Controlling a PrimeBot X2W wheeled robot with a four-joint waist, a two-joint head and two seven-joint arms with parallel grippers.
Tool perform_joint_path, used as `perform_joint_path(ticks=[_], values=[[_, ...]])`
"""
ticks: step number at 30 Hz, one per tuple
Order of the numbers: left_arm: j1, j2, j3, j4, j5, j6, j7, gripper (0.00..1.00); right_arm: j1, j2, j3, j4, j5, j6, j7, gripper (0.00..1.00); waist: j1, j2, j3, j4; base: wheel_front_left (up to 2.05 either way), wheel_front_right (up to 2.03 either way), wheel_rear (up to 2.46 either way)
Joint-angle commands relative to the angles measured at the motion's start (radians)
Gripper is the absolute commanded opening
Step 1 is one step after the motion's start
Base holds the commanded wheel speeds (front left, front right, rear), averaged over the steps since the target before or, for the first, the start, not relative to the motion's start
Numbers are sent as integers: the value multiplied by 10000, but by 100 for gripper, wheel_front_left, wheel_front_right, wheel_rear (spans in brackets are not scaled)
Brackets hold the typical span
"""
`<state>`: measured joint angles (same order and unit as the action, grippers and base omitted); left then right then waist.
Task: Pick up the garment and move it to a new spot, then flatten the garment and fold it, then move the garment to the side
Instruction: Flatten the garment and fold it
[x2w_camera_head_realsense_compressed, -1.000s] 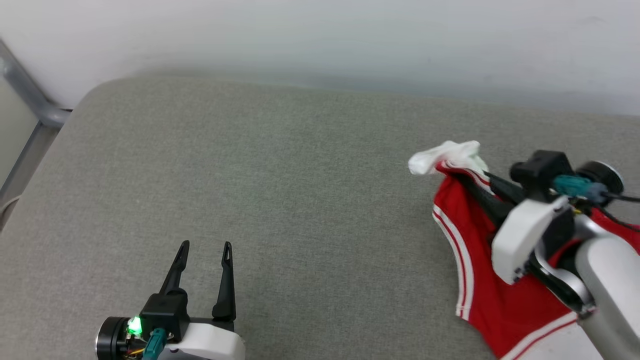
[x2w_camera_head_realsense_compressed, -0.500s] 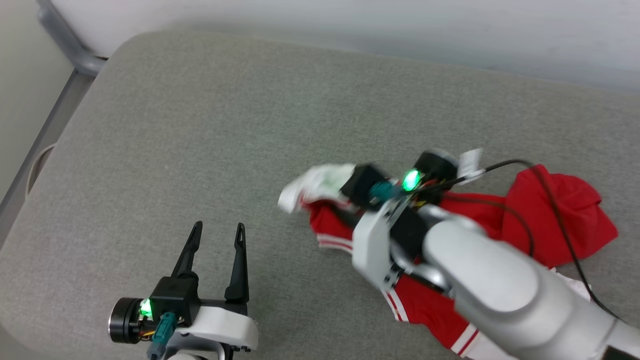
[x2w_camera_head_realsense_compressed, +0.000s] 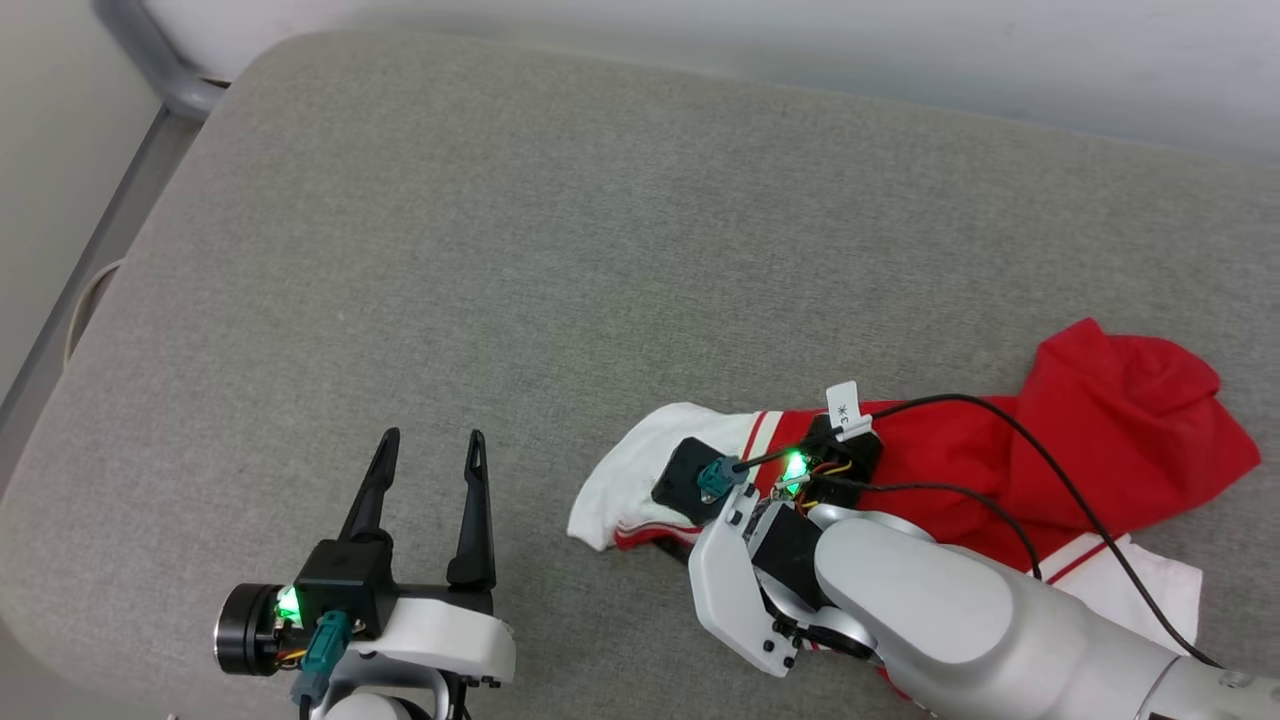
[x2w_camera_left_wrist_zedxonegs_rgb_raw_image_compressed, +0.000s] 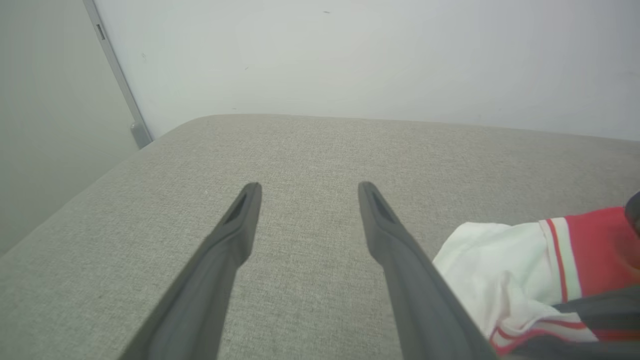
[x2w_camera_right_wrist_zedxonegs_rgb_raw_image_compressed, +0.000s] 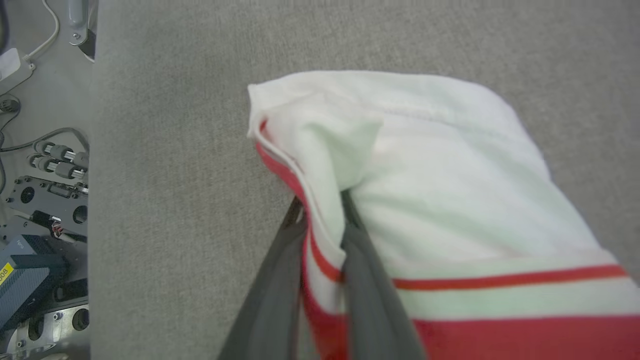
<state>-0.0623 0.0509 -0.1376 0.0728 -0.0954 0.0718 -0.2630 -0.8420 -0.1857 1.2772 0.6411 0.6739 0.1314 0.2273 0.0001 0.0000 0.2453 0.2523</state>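
Far left: grey metal post (x2w_camera_head_realsense_compressed: 150, 60) is standing beside the wall. Left gripper (x2w_camera_head_realsense_compressed: 433, 440) is hovering over the grey cushion (x2w_camera_head_realsense_compressed: 600, 250), fingers spread wide, holding nothing. To its right the garment (x2w_camera_head_realsense_compressed: 1120, 430) is lying crumpled on the cushion, white sleeve (x2w_camera_head_realsense_compressed: 630, 480) pointing toward the left gripper. Right gripper (x2w_camera_right_wrist_zedxonegs_rgb_raw_image_compressed: 322, 212) is pinching a fold at the sleeve's striped hem, jaws nearly closed on it. Red body is bunching off rightward.

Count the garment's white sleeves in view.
2. First sleeve at the garment's left end, pinched in the right gripper; second sleeve at lower right, partly hidden under red cloth.
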Motion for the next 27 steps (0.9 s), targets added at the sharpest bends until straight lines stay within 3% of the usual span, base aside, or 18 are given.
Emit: perform_joint_path(ticks=[1, 6, 13, 20, 27], values=[[-27, -11, 36, 34, 51, 23, -25, 100, -92, -30, 43, -72, -181, -15, -213, 100, -1, 0, -98, -123, 0, 0, 0], [184, -10, 185, 63, 176, -36, -25, 100, -18, -379, 37, -636, -100, -15, -1220, 100, -1, 0, -533, -426, 0, 0, 0], [626, 12, 549, 13, 370, -168, -25, 100, 678, -1681, -424, -2048, 271, -15, -2051, 100, -1, 0, -1232, -953, 0, 0, 0], [1117, 35, 839, -91, 464, -231, -25, 100, 1940, -3369, -3068, -3445, -37, -13, -2167, 100, -1, 0, -1779, -1438, 0, 0, 0], [1419, 38, 929, -133, 574, -273, -25, 100, 3686, -4806, -5698, -5239, -545, -13, -253, 100, -1, 0, -2097, -1737, 0, 0, 0]])
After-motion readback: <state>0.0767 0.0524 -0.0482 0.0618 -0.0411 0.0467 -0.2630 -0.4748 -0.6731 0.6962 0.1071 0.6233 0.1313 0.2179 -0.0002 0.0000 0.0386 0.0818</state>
